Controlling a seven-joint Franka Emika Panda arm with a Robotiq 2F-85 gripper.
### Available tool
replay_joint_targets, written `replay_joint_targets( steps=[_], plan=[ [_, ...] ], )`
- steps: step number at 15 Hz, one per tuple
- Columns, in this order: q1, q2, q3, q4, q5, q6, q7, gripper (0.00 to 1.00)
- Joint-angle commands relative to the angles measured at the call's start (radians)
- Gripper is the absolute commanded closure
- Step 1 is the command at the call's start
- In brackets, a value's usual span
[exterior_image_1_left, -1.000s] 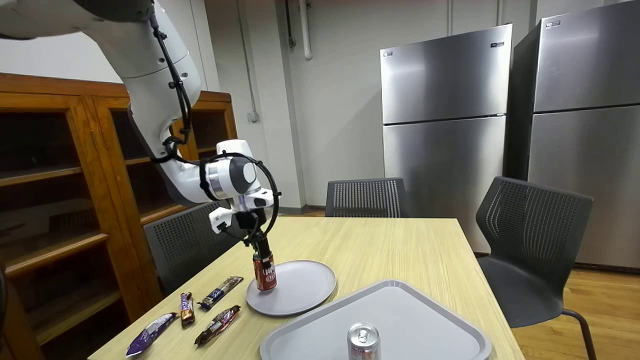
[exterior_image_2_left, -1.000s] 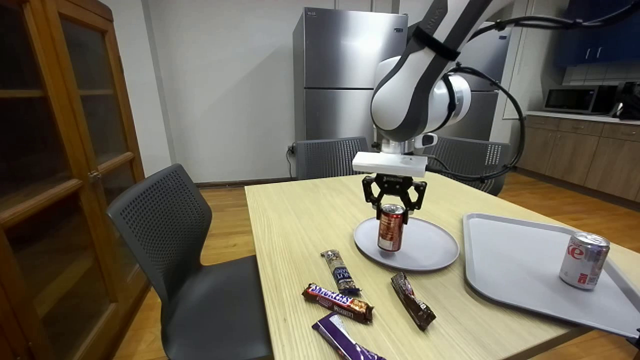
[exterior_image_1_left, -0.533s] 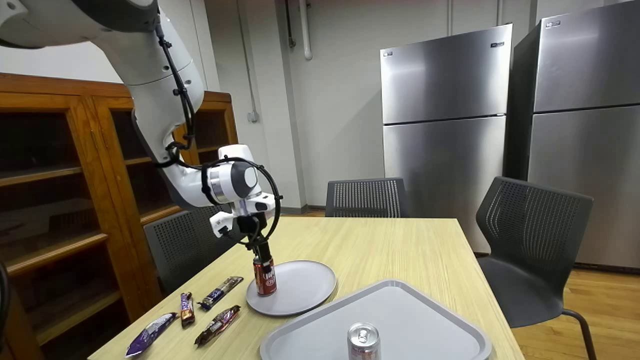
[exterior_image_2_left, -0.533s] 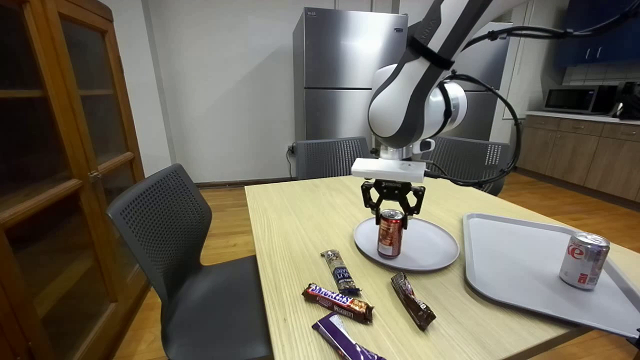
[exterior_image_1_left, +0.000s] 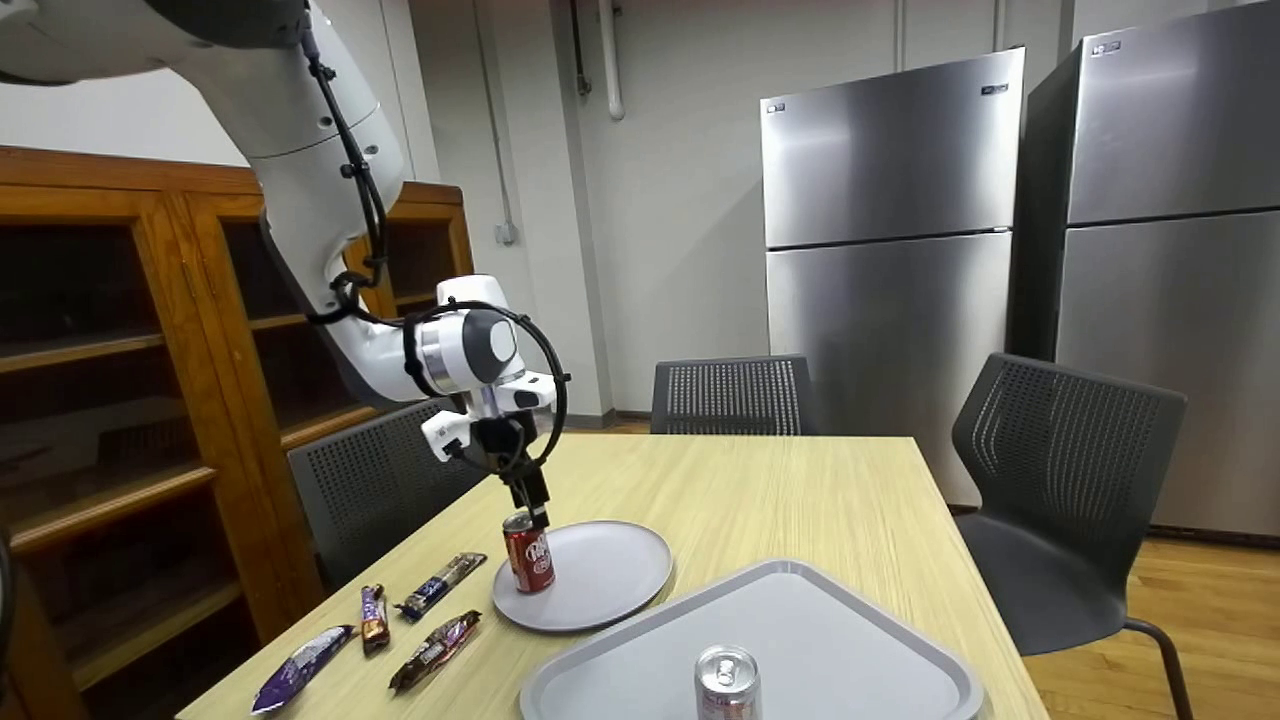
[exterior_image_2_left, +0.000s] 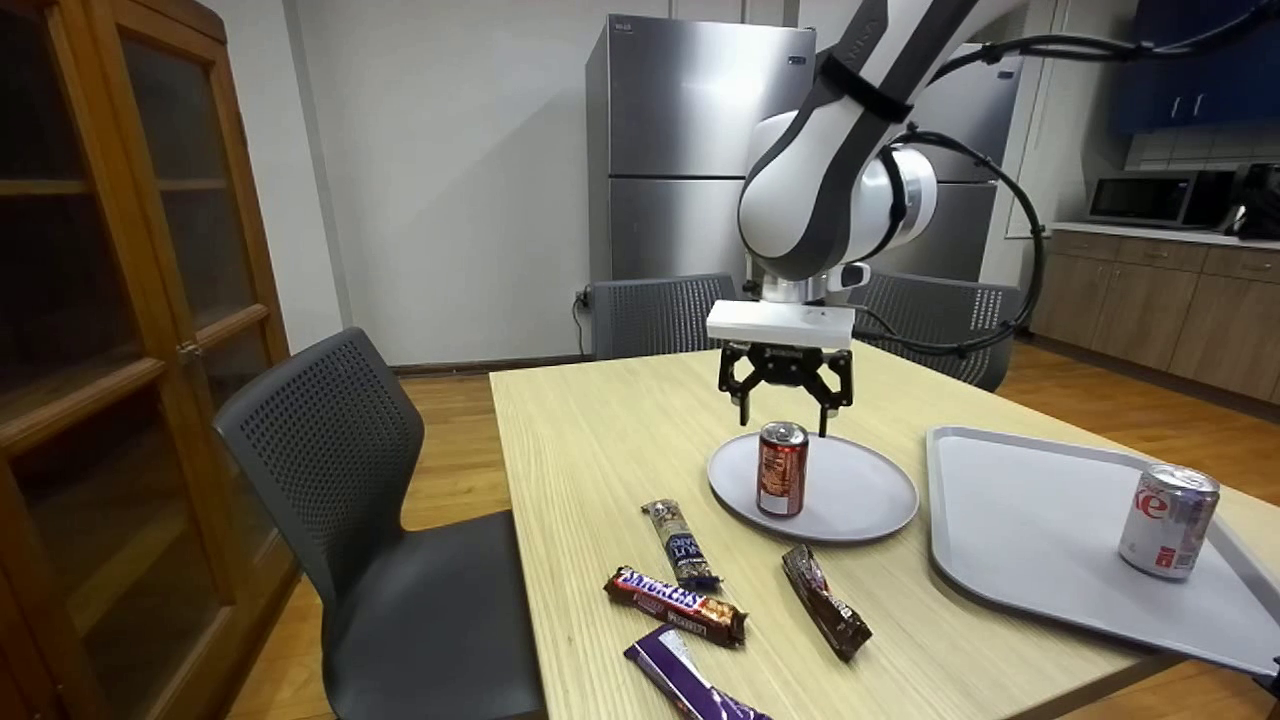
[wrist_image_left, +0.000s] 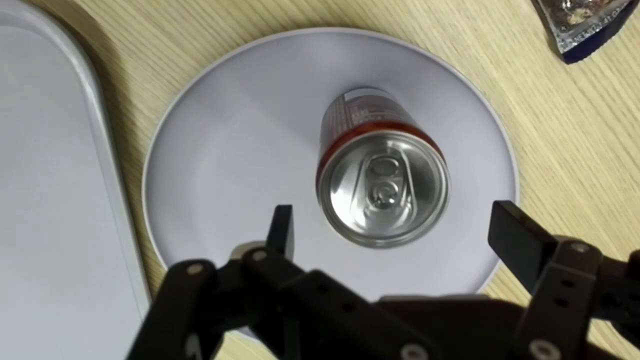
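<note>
Currently, the black two-fingered gripper (exterior_image_2_left: 784, 418) hangs near the top of the red cylindrical metal can (exterior_image_2_left: 782, 478), its jaws spread wide and apart from it. The can stands upright on the round pale-grey plate (exterior_image_2_left: 862, 490), toward the plate edge facing the silver-and-blue wrapped bar (exterior_image_2_left: 682, 545). Beside the plate lies the grey rectangular tray (exterior_image_2_left: 1040, 525).

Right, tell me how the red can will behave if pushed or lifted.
The red can stands upright on the plate, taller than wide, so a high push might tip it. Once down, its round body would probably roll. Its smooth metal may slip in a loose grip.
</note>
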Motion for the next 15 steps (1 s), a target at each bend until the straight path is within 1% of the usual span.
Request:
replay_joint_targets(
  steps=[1,4,5,7,10,15],
  plan=[
    [-0.003,-0.085,0.002,-0.034,0.049,-0.027,-0.074,0.0],
    [-0.01,-0.133,0.006,-0.056,0.075,-0.021,-0.112,0.0],
    [-0.016,-0.152,0.013,-0.062,0.089,-0.038,-0.138,0.0],
    [-0.01,-0.19,0.0,-0.083,0.075,-0.063,-0.16,0.0],
    [-0.021,-0.251,-0.006,-0.12,0.058,-0.105,-0.208,0.0],
    [-0.04,-0.345,-0.03,-0.193,0.007,-0.125,-0.24,0.0]
  ],
)
